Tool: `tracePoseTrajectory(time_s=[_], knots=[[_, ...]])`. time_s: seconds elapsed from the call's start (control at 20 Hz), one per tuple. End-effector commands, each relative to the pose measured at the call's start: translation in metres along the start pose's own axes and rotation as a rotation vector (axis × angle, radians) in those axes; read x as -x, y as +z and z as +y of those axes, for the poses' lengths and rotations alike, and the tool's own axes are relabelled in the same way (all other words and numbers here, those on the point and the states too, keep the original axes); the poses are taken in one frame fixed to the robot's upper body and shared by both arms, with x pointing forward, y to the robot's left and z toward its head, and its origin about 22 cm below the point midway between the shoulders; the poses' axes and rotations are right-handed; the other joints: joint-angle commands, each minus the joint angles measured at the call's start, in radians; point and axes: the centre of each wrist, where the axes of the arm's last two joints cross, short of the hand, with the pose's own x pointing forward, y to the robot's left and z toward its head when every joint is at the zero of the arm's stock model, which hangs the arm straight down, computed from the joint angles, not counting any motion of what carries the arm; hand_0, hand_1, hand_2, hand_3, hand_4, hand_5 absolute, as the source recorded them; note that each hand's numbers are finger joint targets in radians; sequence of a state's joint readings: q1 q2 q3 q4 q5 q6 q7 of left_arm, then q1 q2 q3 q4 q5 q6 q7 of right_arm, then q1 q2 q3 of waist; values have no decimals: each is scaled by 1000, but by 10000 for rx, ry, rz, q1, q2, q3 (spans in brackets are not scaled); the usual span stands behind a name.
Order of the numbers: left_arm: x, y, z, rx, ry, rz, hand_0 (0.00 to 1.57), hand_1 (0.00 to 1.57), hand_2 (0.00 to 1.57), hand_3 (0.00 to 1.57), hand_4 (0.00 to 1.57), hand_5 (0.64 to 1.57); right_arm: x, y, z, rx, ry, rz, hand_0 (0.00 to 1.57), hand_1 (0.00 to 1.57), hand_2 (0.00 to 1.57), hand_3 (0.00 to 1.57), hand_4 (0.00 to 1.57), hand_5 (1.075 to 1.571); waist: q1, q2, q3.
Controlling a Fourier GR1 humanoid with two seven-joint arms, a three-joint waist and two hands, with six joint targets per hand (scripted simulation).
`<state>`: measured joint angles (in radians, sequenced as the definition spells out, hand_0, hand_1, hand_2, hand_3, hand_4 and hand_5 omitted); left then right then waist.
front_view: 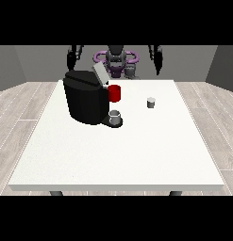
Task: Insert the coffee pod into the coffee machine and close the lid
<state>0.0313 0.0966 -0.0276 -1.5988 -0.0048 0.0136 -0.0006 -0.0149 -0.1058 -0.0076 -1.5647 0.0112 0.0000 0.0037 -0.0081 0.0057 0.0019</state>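
A black coffee machine [85,96] stands on the white table [118,150] left of centre. Its grey lid [100,74] is tilted up and open. On the machine's base sits a grey cup [115,117], with a red part [114,93] just above it. The small grey coffee pod [151,102] stands alone on the table to the machine's right. The hand at the view's left [71,58] hangs behind the table's far edge, above the machine. The hand at the view's right [158,60] hangs at the far edge too, well behind the pod. Neither hand holds anything.
The robot's torso [116,61] with a purple ring stands behind the table's far edge. Wooden floor surrounds the table on both sides. Wide bare tabletop lies in front of the machine and pod.
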Motion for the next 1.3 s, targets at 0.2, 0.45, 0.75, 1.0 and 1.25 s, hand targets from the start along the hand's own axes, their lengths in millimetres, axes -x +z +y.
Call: tracePoseTrajectory(time_s=[0.2,0.45,0.75,1.0,1.25], knots=[[-11,-8,47,1009,-1675,-449,0,0,0,0,0,1571,19,10,1,30,-355,634,0,0,0,0,0,1571,54,-272,-18],[-6,-12,49,2049,-3023,-1186,0,0,0,0,0,1571,3,1,3,1354,1081,-29,0,0,0,0,0,1571,-285,-212,-23],[-38,-52,85,1808,-4561,-1093,0,0,0,0,0,1571,-9,-16,23,1305,1070,-643,0,0,0,0,0,1571,-737,647,-21],[-73,-85,94,1359,-5511,-952,0,0,0,0,0,1571,-8,-29,31,836,925,-1514,0,0,0,0,0,1571,-1141,1660,-13],[-43,-89,108,1738,-6500,141,0,0,0,0,0,1571,-37,-35,36,391,875,-966,0,0,0,0,0,1571,-1657,1782,-25]])
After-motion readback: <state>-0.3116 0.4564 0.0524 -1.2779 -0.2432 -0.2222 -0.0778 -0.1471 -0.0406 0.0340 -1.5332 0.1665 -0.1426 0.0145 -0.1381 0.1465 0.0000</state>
